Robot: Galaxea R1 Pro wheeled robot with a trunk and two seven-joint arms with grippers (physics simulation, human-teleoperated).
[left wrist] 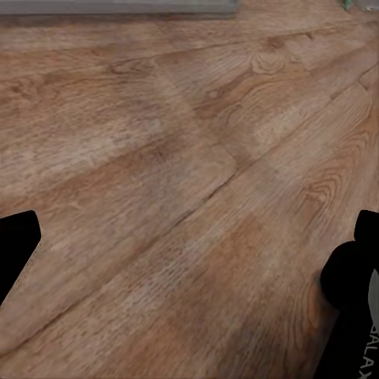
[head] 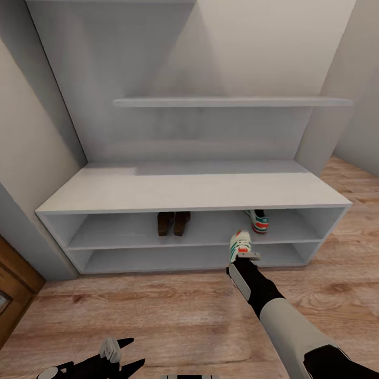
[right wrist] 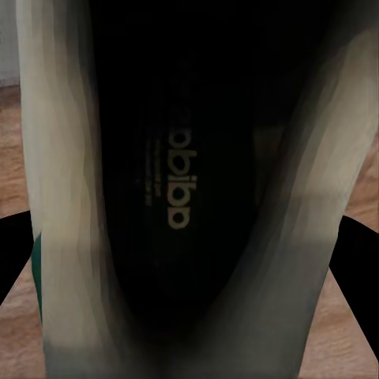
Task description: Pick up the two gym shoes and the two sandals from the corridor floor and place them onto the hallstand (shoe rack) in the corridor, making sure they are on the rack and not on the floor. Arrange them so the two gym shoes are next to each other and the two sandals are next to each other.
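The hallstand is a light-grey bench with two low open slots and grey wall shelves above. Both dark-brown sandals stand side by side in its upper slot, left of centre. One gym shoe lies in the same slot to the right. The other gym shoe hangs just in front of the rack's edge, with my right gripper shut on it. Its dark insole looms close in the right wrist view. My left gripper hovers open low over the corridor floor, holding nothing.
Wood-plank floor stretches in front of the rack. A beige wall and a brown wooden door edge close in on the left. A long grey wall shelf juts out above the bench top.
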